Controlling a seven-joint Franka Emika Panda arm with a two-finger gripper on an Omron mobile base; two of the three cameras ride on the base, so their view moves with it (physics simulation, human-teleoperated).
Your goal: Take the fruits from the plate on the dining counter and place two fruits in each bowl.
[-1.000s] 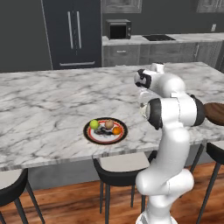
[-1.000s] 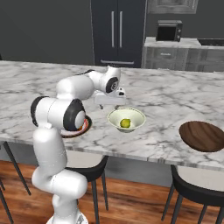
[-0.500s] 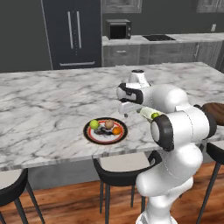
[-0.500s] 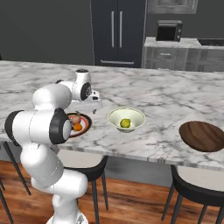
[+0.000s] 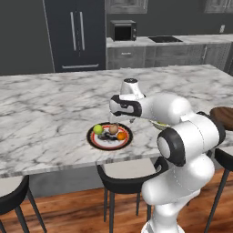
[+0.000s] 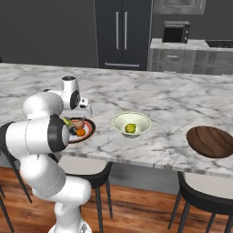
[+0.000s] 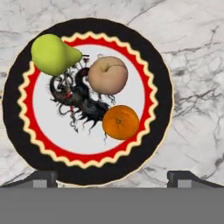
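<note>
On the white marble dining counter (image 5: 45, 109) (image 6: 173, 100) lies the black-rimmed plate (image 5: 104, 144) (image 6: 90, 129) (image 7: 157, 78). It holds three fruits: a green one (image 7: 52, 54) (image 5: 98, 129), a tan one (image 7: 108, 75) (image 5: 113, 129) and an orange one (image 7: 120, 122) (image 5: 121, 135). My gripper (image 5: 120, 121) (image 6: 82, 114) (image 7: 112, 178) hangs above the plate, pointing down, open and holding nothing. A yellow-green fruit (image 6: 130, 128) sits in the cream bowl (image 6: 131, 119). The dark wooden bowl (image 6: 210, 141) (image 5: 223, 116) stands to the right.
Black stools (image 5: 127, 175) (image 6: 205, 200) stand under the counter's near edge. A dark fridge (image 5: 75, 34) and a microwave (image 5: 123, 30) on grey cabinets line the back wall. My own arm crosses in front of the cream bowl in the left base view.
The arm has swung left from above the cream bowl to above the plate. The gripper stayed open and empty.
</note>
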